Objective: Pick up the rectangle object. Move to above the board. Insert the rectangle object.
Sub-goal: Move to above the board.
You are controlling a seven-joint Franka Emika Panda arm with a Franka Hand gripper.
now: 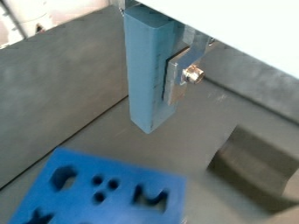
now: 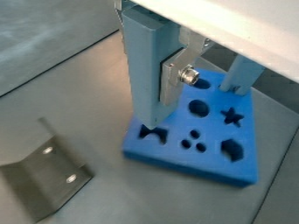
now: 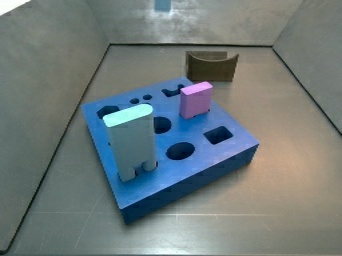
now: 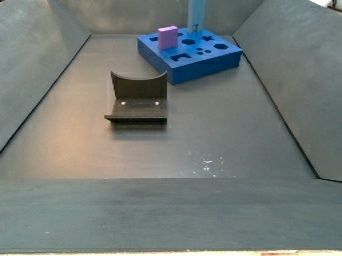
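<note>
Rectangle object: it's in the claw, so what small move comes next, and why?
Probably a short sideways shift over the board, before any lowering. The claw holds the rectangle object upright, clear above the board, and in both wrist views its lower end seems off the open holes.

Rectangle object (image 1: 142, 70): smooth matt steel-blue, plastic-looking, clamped in the gripper (image 1: 158, 79). Finger (image 1: 176, 77) against it is brushed silver metal plate, with a shiny screw head (image 1: 193, 76) on its outer face. Board (image 2: 193, 140) below the gripper: saturated blue, matt, plastic-like or foam-like, clean-cut hole edges. Fixture (image 2: 45, 168) off to the gripper's side: dark, semi-gloss, looks like metal, soft sheen in a wrist view. Floor (image 4: 201, 150) under everything: dull grey sheet, faintly reflective, light scuffing. Pink block (image 3: 197, 100) and pale cyan slab (image 3: 130, 143) on the board: matt, smooth.
</note>
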